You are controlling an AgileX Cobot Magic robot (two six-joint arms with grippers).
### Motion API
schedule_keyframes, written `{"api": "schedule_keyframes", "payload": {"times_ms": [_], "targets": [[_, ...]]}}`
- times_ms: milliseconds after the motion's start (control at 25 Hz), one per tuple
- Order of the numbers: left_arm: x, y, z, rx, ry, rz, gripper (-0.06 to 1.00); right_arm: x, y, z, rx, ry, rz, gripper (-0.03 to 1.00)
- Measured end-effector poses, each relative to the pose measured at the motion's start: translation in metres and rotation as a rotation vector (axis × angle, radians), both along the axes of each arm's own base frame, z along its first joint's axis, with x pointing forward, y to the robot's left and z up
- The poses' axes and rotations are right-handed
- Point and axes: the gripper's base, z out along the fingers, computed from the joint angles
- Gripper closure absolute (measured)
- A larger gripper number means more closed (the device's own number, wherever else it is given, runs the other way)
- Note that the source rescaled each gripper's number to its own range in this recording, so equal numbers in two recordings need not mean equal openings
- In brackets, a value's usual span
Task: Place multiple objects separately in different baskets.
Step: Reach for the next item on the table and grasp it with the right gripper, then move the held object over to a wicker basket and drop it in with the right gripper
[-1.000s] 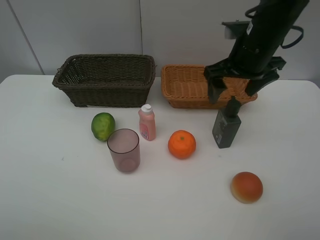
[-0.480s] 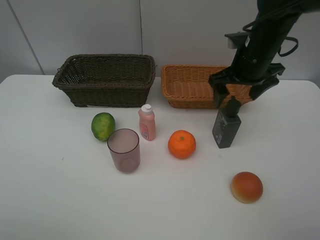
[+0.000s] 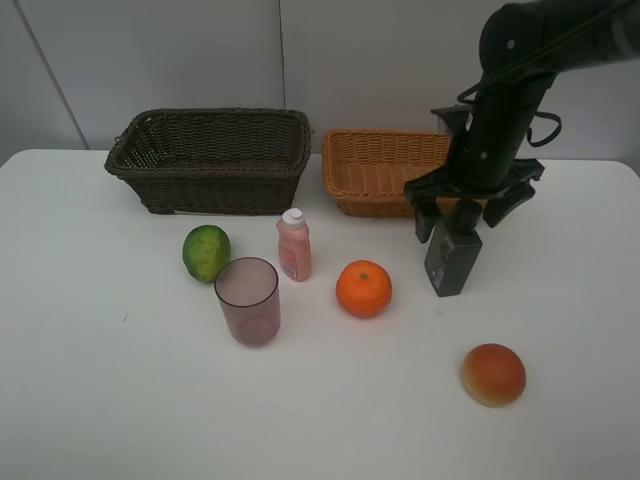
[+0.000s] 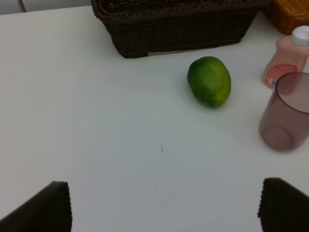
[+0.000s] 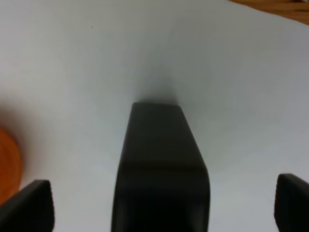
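On the counter point(image 3: 90, 400), just in front of the tan basket point(image 3: 370, 170), the right arm has dropped over the last second, so a pick-up looks imminent. Its right gripper point(image 3: 460, 215) now straddles the standing dark green bottle point(image 3: 452, 262), jaws wide apart, nothing clasped yet.

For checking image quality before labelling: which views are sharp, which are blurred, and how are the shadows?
Exterior high: sharp, evenly lit, faint soft shadows under the orange and cup. Left wrist: fairly sharp, the green fruit crisp. Right wrist: blurred, the dark green bottle too close to focus, a soft shadow on the table beyond it.
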Motion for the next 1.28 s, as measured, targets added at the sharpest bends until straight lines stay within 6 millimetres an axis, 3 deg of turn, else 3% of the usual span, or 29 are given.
{"api": "schedule_keyframes", "payload": {"times_ms": [320, 400, 440, 520, 600, 640, 680, 1120, 1280], "targets": [[0.0, 0.0, 0.0, 0.0, 0.0, 0.0, -0.06, 0.002, 0.003, -0.02, 0.002, 0.056, -0.012, -0.01], [0.0, 0.0, 0.0, 0.0, 0.0, 0.0, -0.06, 0.002, 0.003, -0.022, 0.0, 0.066, -0.014, 0.05], [0.0, 0.0, 0.0, 0.0, 0.0, 0.0, -0.06, 0.002, 0.003, -0.022, 0.001, 0.065, -0.014, 0.13], [0.0, 0.0, 0.0, 0.0, 0.0, 0.0, -0.06, 0.002, 0.003, -0.022, -0.001, 0.067, -0.013, 0.4], [0.0, 0.0, 0.0, 0.0, 0.0, 0.0, -0.06, 0.002, 0.003, -0.022, -0.002, 0.068, -0.013, 0.84], [0.0, 0.0, 0.0, 0.0, 0.0, 0.0, -0.06, 0.002, 0.003, -0.022, -0.005, 0.067, -0.013, 0.97], [0.0, 0.0, 0.0, 0.0, 0.0, 0.0, -0.06, 0.002, 0.003, -0.022, -0.005, 0.066, -0.013, 0.93], [0.0, 0.0, 0.0, 0.0, 0.0, 0.0, -0.06, 0.002, 0.002, -0.021, -0.012, 0.069, -0.001, 0.93], [0.0, 0.0, 0.0, 0.0, 0.0, 0.0, -0.06, -0.003, 0.005, -0.003, -0.036, 0.067, 0.071, 0.94]]}}
